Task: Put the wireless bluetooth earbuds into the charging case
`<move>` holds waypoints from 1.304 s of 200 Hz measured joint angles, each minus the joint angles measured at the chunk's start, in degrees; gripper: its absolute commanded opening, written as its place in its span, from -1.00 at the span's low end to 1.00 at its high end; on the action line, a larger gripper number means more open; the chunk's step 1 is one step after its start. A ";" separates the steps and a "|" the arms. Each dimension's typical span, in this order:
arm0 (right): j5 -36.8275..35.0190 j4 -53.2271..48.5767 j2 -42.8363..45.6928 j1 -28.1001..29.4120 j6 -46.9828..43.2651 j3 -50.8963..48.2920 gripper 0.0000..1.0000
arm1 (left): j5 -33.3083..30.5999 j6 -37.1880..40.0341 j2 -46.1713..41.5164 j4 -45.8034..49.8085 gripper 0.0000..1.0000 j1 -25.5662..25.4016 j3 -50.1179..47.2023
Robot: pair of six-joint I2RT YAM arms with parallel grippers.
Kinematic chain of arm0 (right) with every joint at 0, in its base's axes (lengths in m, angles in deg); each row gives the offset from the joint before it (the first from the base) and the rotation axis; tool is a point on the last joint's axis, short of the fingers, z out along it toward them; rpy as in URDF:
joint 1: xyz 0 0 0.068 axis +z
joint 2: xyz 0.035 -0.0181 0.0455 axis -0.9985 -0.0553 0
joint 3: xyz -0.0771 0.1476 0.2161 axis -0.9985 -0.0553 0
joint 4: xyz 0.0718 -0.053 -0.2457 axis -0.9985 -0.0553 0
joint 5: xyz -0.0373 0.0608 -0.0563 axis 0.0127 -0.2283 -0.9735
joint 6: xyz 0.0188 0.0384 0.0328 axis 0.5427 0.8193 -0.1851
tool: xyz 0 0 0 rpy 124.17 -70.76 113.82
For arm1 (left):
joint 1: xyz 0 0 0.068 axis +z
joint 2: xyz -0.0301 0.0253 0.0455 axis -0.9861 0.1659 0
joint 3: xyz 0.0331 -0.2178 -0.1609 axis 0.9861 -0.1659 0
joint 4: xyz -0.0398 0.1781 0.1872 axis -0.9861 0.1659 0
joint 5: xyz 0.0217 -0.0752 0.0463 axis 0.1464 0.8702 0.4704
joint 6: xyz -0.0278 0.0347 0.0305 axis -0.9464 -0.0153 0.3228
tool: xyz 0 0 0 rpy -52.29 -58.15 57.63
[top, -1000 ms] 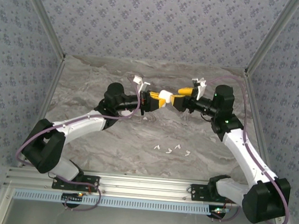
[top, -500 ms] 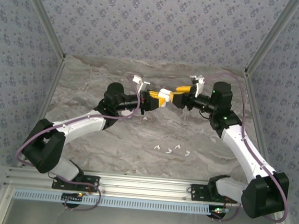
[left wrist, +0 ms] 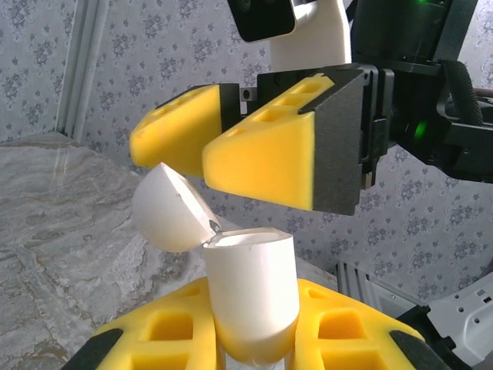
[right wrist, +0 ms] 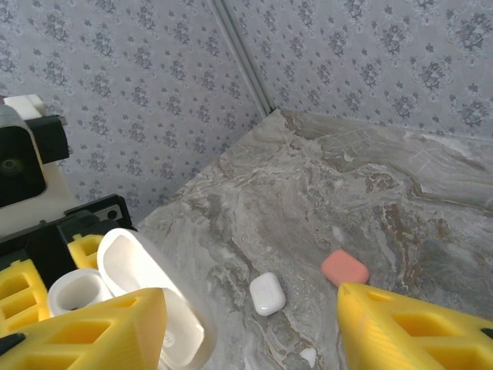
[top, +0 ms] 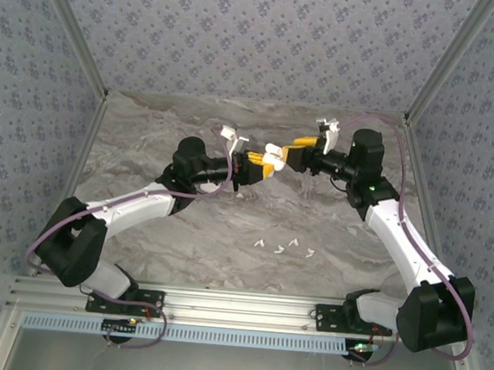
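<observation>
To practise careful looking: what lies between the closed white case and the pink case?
Bare table between white case and pink case, in the right wrist view.

Overhead overview, wrist close-ups share open case (left wrist: 250, 289)

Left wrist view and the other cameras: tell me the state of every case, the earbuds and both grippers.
held charging case: upright, lid flipped open
left gripper: shut on the held charging case
right gripper: open, close to the lid
white case on the table: closed
coral case: closed
loose earbuds: lying on the table, not in any case
</observation>
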 measured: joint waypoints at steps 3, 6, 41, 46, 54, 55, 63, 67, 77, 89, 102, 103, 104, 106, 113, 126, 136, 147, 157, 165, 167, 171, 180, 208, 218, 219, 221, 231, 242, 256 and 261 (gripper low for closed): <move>-0.07 -0.04 0.00 -0.04 -0.02 0.09 0.24 | 0.09 0.04 0.00 0.00 -1.00 0.00 -0.02; -0.07 -0.09 0.00 -0.15 0.00 0.15 0.24 | 0.09 0.17 0.00 0.00 -1.00 0.02 0.00; -0.24 -1.42 0.44 -1.11 0.81 0.96 0.25 | 0.00 1.29 -0.28 0.59 -1.00 0.02 -0.24; -0.46 -2.32 0.74 -1.22 0.83 1.14 0.25 | -0.13 1.70 -0.57 0.74 -1.00 0.00 -0.46; -1.11 -4.74 1.40 -1.29 0.81 1.75 0.25 | -0.44 2.38 -1.18 0.90 -1.00 0.00 -1.07; -1.20 -5.03 1.46 -1.29 0.79 1.81 0.25 | -0.46 2.43 -1.22 0.92 -1.00 0.00 -1.14; -2.19 -8.22 2.23 -1.29 0.61 2.78 0.25 | -0.85 3.32 -2.19 1.14 -1.00 -0.04 -1.95; -2.73 -9.66 2.60 -1.29 0.37 3.26 0.25 | -1.16 4.02 -2.75 1.38 -1.00 -0.17 -2.34; -4.50 -14.43 3.67 -1.27 0.07 4.76 0.25 | -2.25 5.68 -4.46 2.23 -1.00 -0.57 -3.52; -6.95 -19.69 4.90 -1.29 -0.35 6.12 0.24 | -3.50 7.85 -6.38 3.54 -1.00 -1.25 -4.44; -9.70 -25.11 6.36 -1.38 -0.52 6.47 0.23 | -4.61 9.81 -8.17 4.81 -1.00 -1.86 -5.01; -9.94 -25.68 6.51 -1.38 -0.50 6.47 0.23 | -4.66 9.90 -8.26 4.87 -1.00 -1.88 -5.03; -10.08 -26.01 6.60 -1.38 -0.50 6.47 0.24 | -4.68 10.08 -8.39 4.94 -1.00 -1.92 -5.05; -10.49 -26.97 6.80 -1.38 -0.46 6.38 0.23 | -4.83 10.34 -8.61 5.01 -1.00 -1.99 -5.09; -11.85 -29.64 7.48 -1.38 -0.22 5.97 0.21 | -5.25 11.06 -9.22 5.22 -1.00 -2.14 -5.22; -14.10 -33.55 8.79 -1.38 0.63 3.98 0.17 | -6.01 12.20 -10.12 5.53 -1.00 -2.16 -5.46; -15.93 -36.54 9.79 -1.31 1.77 1.44 0.13 | -6.58 12.85 -10.69 5.90 -1.00 -2.14 -5.64; -18.01 -39.12 10.56 -1.14 2.91 -1.73 0.09 | -7.17 13.49 -11.21 6.45 -1.00 -2.12 -5.70; -19.85 -41.31 11.15 -0.90 4.42 -5.31 0.06 | -7.45 13.92 -11.63 6.73 -1.00 -2.12 -5.70; -20.85 -42.62 11.43 -0.74 5.46 -8.09 0.04 | -7.63 14.34 -11.91 6.95 -1.00 -2.12 -5.70; -21.14 -42.93 11.50 -0.66 5.86 -8.85 0.03 | -7.65 14.34 -11.98 7.04 -1.00 -2.12 -5.70; -21.44 -43.41 11.61 -0.55 6.45 -10.08 0.03 | -7.67 14.53 -12.13 7.23 -1.00 -2.12 -5.70; -22.27 -44.41 11.69 -0.26 7.89 -12.98 0.02 | -7.89 14.75 -12.35 7.56 -1.00 -2.12 -5.70; -23.69 -45.90 11.15 1.60 11.34 -18.36 -0.04 | -8.37 14.99 -12.44 7.80 -1.00 -2.12 -5.75; -23.96 -45.88 10.23 2.47 12.04 -18.93 -0.07 | -8.59 14.99 -12.44 7.80 -1.00 -2.12 -5.75; -23.96 -45.83 10.12 2.58 12.17 -18.99 -0.07 | -8.61 14.99 -12.44 7.80 -1.00 -2.12 -5.75; -24.00 -45.77 9.81 2.84 12.44 -19.12 -0.07 | -8.70 14.99 -12.44 7.80 -1.00 -2.12 -5.77; -24.20 -45.38 8.44 3.67 12.94 -19.63 -0.09 | -8.87 14.99 -12.44 7.80 -1.00 -2.12 -5.77; -24.44 -44.74 7.10 4.50 13.75 -20.39 -0.11 | -8.94 14.99 -12.44 7.80 -1.00 -2.12 -5.79; -25.09 -44.09 5.92 5.20 14.40 -21.35 -0.13 | -9.01 14.99 -12.44 7.80 -1.00 -2.12 -5.79; -25.42 -43.95 5.51 5.40 14.67 -21.68 -0.13 | -9.16 14.99 -12.44 7.80 -1.00 -2.12 -5.79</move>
